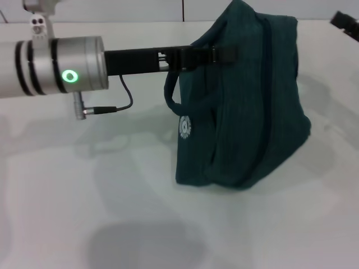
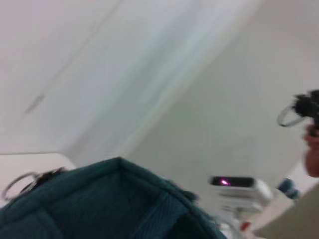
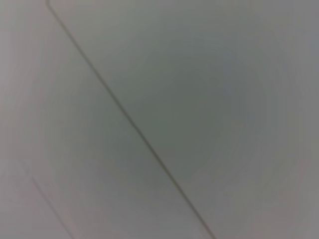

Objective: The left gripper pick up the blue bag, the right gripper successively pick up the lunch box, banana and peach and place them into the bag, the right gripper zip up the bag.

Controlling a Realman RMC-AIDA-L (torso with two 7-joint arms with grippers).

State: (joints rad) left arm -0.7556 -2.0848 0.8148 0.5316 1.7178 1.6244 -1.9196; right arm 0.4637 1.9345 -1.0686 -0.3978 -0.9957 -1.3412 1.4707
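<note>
The blue bag (image 1: 247,106) stands upright on the white bench (image 1: 101,213), a little right of centre in the head view, its body slumped and creased, with the round white logo (image 1: 184,126) on the side facing the robot's left. One loop handle (image 1: 170,92) curls out from that same side.

Reaching across from the left comes the left arm, silver wrist (image 1: 67,64) with a green light ring glowing, black cable (image 1: 115,103) dangling beneath it. The left end effector (image 1: 216,54) is level and pressed right up against the upper part of the bag, at the height where the handle starts. Its fingers lie close together against the fabric; whether they actually pinch the cloth or the handle, I cannot tell from here.

From the left wrist view, the top edge of the bag fills the lower part of the picture, teal fabric folded over, and a black device with a looped cable shows behind one end of that edge. The bag looks closed along the top.

The right end effector (image 1: 345,23) is only a dark sliver at the far right edge of the head view, well apart from the bag. How far open it is, I cannot tell. Its wrist camera sees only a plain pale surface crossed by a thin dark seam (image 3: 129,122).
</note>
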